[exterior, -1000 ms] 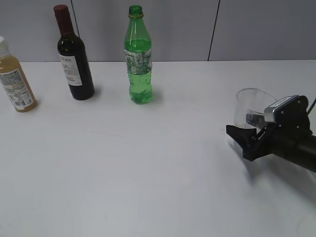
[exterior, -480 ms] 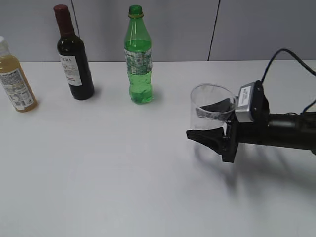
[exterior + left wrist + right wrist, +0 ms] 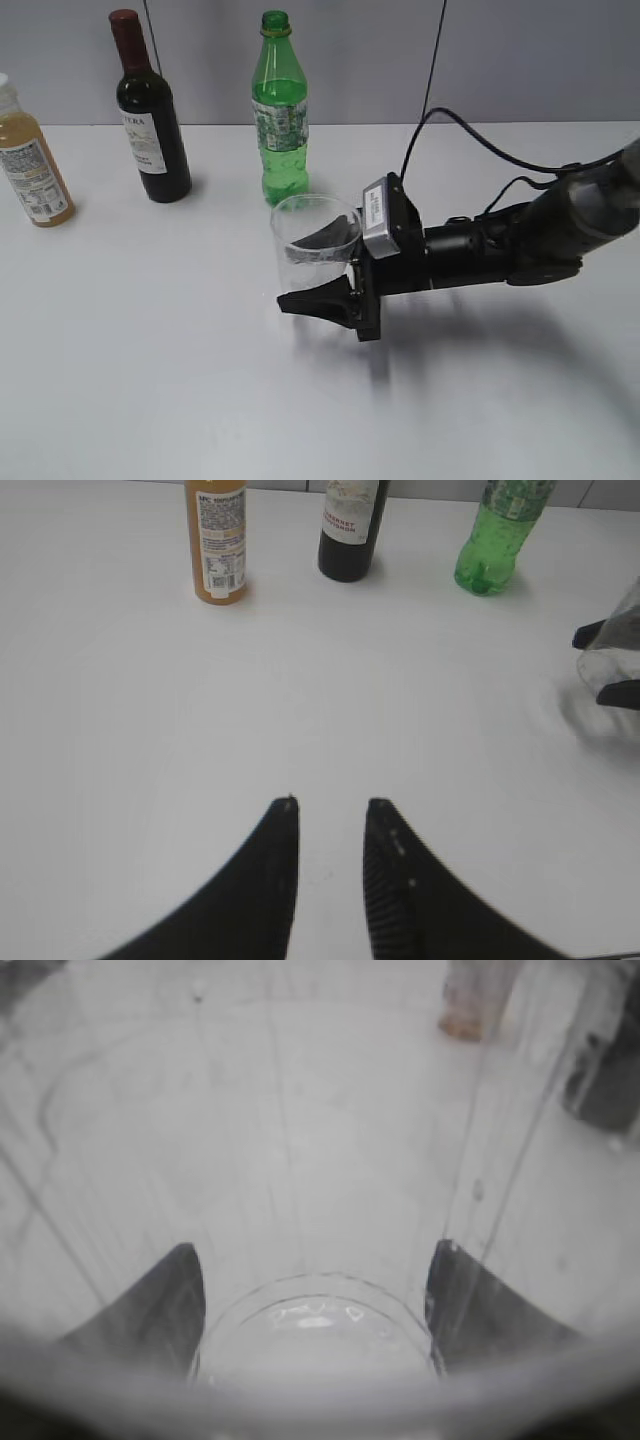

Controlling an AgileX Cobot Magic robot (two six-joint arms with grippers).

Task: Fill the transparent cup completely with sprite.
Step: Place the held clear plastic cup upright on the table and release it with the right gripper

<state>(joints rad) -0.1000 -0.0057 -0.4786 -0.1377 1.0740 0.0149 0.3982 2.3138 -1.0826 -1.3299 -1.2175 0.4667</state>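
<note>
My right gripper (image 3: 322, 270) is shut on the transparent cup (image 3: 312, 248) and holds it upright near the table's middle, in front of and slightly right of the green sprite bottle (image 3: 280, 112). The cup looks empty. In the right wrist view the cup (image 3: 315, 1190) fills the frame, with a dark finger on each side of its base. The sprite bottle (image 3: 495, 535) stands capped at the back. My left gripper (image 3: 330, 810) is open and empty over bare table, far from the bottles. The cup (image 3: 612, 650) shows at the right edge of the left wrist view.
A dark wine bottle (image 3: 150, 115) with a red cap stands left of the sprite bottle. A yellowish juice bottle (image 3: 30, 160) with a white cap stands at the far left. The white table (image 3: 150, 350) meets a grey wall behind the bottles. A black cable trails from the right arm.
My right gripper has carried the cup from the table's right side leftward to the middle, close to the sprite bottle. The bottles have not moved.
</note>
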